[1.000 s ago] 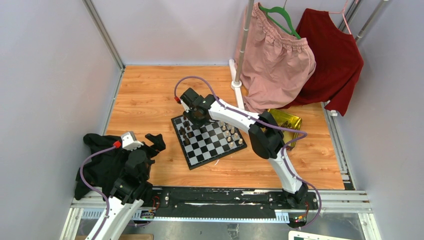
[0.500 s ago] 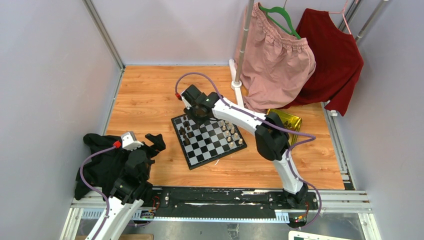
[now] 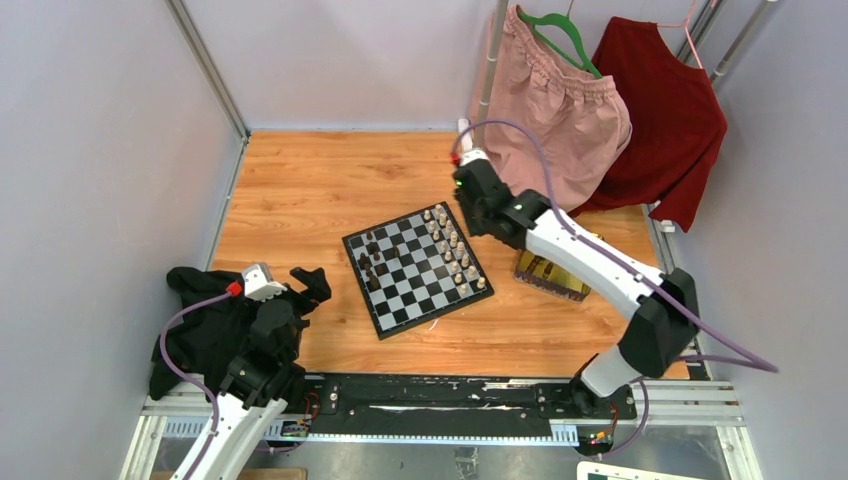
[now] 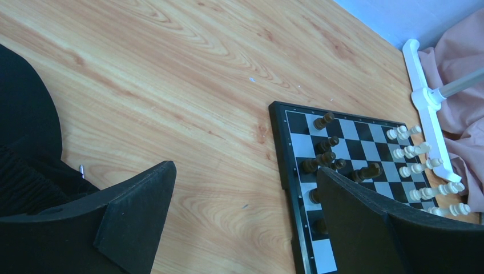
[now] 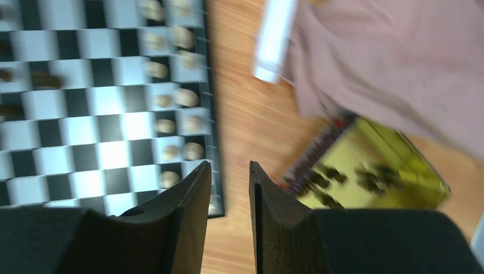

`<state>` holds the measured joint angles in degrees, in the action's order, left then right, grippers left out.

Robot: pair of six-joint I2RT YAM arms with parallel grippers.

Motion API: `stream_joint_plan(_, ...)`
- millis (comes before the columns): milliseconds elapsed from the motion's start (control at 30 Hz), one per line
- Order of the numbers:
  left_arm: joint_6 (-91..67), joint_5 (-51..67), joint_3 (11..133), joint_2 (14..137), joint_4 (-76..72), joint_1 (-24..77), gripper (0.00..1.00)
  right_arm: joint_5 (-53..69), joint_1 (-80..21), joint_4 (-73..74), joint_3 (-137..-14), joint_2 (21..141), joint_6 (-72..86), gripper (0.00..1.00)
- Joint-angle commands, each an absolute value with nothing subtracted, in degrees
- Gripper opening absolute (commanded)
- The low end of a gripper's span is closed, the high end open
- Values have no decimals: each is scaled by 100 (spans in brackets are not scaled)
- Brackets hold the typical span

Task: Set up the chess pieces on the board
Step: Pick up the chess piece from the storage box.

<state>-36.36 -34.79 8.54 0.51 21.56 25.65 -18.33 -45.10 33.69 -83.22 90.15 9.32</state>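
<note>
Both empty, left fingers [image 4: 137, 211] wide apart, right fingers [image 5: 188, 222] slightly parted over the board [image 5: 114, 154] edge near tray [image 5: 399, 171]

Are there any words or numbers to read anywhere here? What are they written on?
None: no word, number, brand or sign can be read in any view.
The board shows only plain checks, with no letters or digits along its border.
The gold tray is blurred, and no print shows on it.
The pink cloth and the red cloth are plain.
</note>
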Motion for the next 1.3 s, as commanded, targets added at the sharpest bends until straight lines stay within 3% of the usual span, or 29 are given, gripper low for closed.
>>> stream_joint_plan(0,-3569,-3507,764,-257,2148,2602,100,-2743,-3804,3441,-7209,8397,1964,35)
stream_joint_plan(233,-3560,-3485,763,-270,2153,2602,100,-2427,-2586,3078,-5950,7762,2354,35)
stream_joint_plan(467,-3565,-3478,757,-283,2162,2602,100,-1910,-1813,2830,-5626,8075,2304,35)
stream_joint_plan(1267,-3555,-3480,754,-284,2136,2602,100,-1155,-1156,2247,-5921,9280,2153,34)
